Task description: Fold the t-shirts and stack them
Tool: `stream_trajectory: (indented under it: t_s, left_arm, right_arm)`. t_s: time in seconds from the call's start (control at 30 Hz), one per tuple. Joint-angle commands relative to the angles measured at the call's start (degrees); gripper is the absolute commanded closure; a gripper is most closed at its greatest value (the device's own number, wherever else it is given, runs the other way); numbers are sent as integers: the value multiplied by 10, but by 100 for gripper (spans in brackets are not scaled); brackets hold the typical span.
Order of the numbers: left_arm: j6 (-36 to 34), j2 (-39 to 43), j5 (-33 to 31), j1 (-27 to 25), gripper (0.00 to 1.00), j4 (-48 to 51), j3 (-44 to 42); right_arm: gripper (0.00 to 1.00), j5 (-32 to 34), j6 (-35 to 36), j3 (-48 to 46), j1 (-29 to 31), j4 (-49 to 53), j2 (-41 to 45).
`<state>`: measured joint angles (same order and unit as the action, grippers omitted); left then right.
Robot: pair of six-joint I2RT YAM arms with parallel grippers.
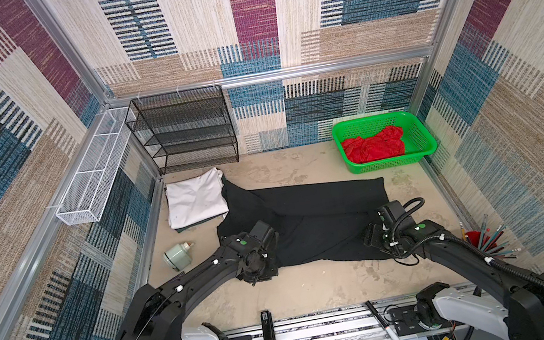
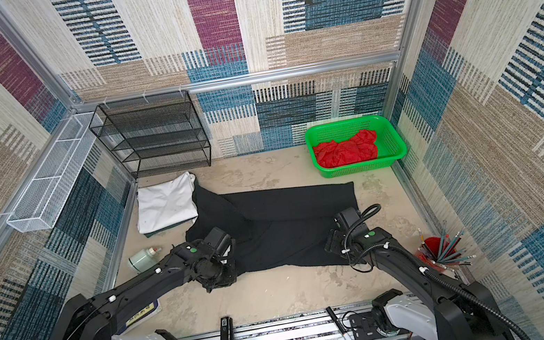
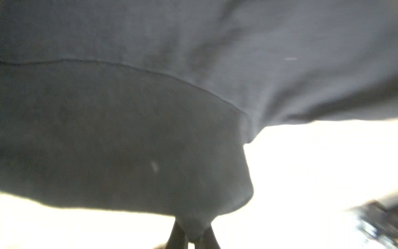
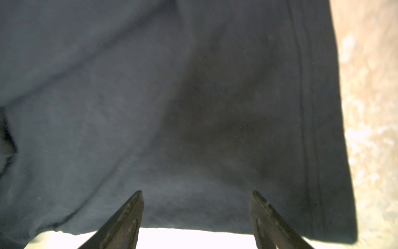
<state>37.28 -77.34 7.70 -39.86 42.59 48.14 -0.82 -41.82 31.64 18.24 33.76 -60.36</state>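
1. A green basket (image 1: 390, 161) is seen at the far right corner of the worktop (image 1: 318, 292); the red t-shirt (image 1: 373, 146) lies crumpled inside it, below the rim
2. A red cup (image 1: 473, 237) is placed at the near right edge, and a fan of pencils (image 1: 498, 242) is held in it
3. A black mesh rack (image 1: 184, 132) is stood against the back wall, and a white wire tray (image 1: 95, 171) is fixed along the left wall
4. The black t-shirt (image 1: 309, 209) is spread across the middle of the worktop; its far left corner touches the folded white t-shirt (image 1: 194, 199), under whose near edge a strip of the dark green t-shirt (image 2: 155, 233) is shown
5. The left pincer (image 3: 192, 238) is clamped on a pinch of the black t-shirt at its near left edge
6. The right pincer (image 4: 196, 191) is held wide at the near right edge of the black t-shirt, with nothing gripped; cloth is seen lying between its fingers (image 4: 129, 215)
7. A pale bottle (image 1: 177, 256) is laid on its side near the left wall, apart from the shirts
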Motion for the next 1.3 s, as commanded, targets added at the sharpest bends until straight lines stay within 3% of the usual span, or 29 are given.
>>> stream_trajectory:
  t_s: [0.0,0.17,0.3,0.47,0.53,0.67,0.87,1.0,1.1,1.27]
  left_arm:
    - [-27,21,79,0,100,48,34]
    - [-56,-2,113,0,100,71,98]
    - [-82,-70,124,0,100,41,147]
    - [-105,-172,51,1,64,-2,231]
    - [-111,-194,2,1,59,-17,250]
    - [-110,-177,-98,3,56,-45,227]
    - [-54,0,-99,3,54,-1,76]
    - [-13,104,-63,3,57,7,-11]
    - [-6,83,-57,4,57,14,-31]
    - [-7,-2,-118,12,50,17,-4]
  right_arm:
    - [22,12,17,12,0,-26,-9]
    - [21,15,24,14,0,-30,-12]
    - [21,12,21,13,0,-32,-9]
    - [21,12,26,24,0,-20,-13]
    - [21,14,26,27,0,-16,-10]
    - [21,14,26,30,0,-12,-15]
    - [21,5,31,29,0,-35,-42]
    - [21,-10,49,45,0,-52,-83]
    - [21,-13,55,50,0,-61,-96]
    - [21,-13,58,50,0,-59,-88]
